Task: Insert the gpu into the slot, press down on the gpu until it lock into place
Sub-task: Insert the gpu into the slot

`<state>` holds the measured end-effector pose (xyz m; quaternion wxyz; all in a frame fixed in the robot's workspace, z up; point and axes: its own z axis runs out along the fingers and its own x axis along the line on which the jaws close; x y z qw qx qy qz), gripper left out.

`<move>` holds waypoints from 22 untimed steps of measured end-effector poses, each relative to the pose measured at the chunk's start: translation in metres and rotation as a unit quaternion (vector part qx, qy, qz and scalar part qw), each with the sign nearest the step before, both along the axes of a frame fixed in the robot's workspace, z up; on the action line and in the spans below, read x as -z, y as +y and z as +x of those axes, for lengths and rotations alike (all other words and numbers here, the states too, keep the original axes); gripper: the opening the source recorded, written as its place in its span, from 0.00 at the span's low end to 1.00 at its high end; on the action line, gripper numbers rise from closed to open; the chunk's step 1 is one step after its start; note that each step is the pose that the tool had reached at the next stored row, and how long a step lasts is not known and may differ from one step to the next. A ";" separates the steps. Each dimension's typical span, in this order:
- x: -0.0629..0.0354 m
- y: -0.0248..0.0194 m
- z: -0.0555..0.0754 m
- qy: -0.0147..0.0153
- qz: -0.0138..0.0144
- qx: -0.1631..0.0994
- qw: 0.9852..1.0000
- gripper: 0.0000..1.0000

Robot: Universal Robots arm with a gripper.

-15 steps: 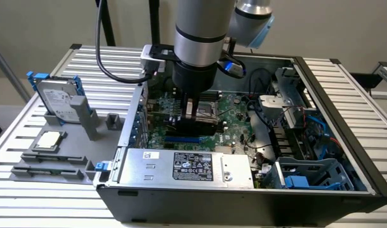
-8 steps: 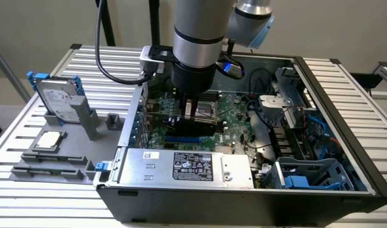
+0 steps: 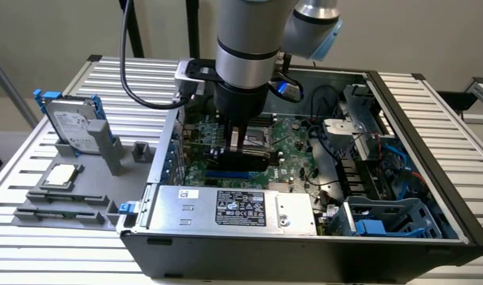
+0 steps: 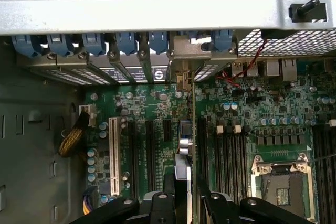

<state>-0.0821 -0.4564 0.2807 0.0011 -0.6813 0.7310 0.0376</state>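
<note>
My gripper (image 4: 185,203) is clamped on the small, flat, black rectangular gpu (image 4: 193,129), one finger on each face, so in the wrist view the card runs away from me edge-on as a thin line across the board. In the exterior view it hangs upright just above the long, narrow, bright-blue plastic slot (image 3: 224,176), so close that I cannot tell whether its lower edge touches. The slot sits on the green motherboard (image 4: 152,103), near parallel black connectors (image 4: 149,150). To seat the card well, I judge it should be held vertical and parallel to the slot along its whole length. The push should go straight down and evenly, since a tilt could jam one corner. Farther off are the blue plastic clips (image 4: 157,40) on the rear wall of the dark steel computer case (image 3: 305,255). Beyond that, a grey metal hard drive (image 3: 73,127) stands on the slatted table (image 3: 455,119).
</note>
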 end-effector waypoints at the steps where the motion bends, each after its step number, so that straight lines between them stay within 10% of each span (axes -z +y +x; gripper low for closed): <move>1: 0.0008 0.0001 0.000 0.000 0.000 0.000 1.000 0.26; 22: 0.0073 0.0021 -0.002 0.000 0.000 -0.001 1.000 0.26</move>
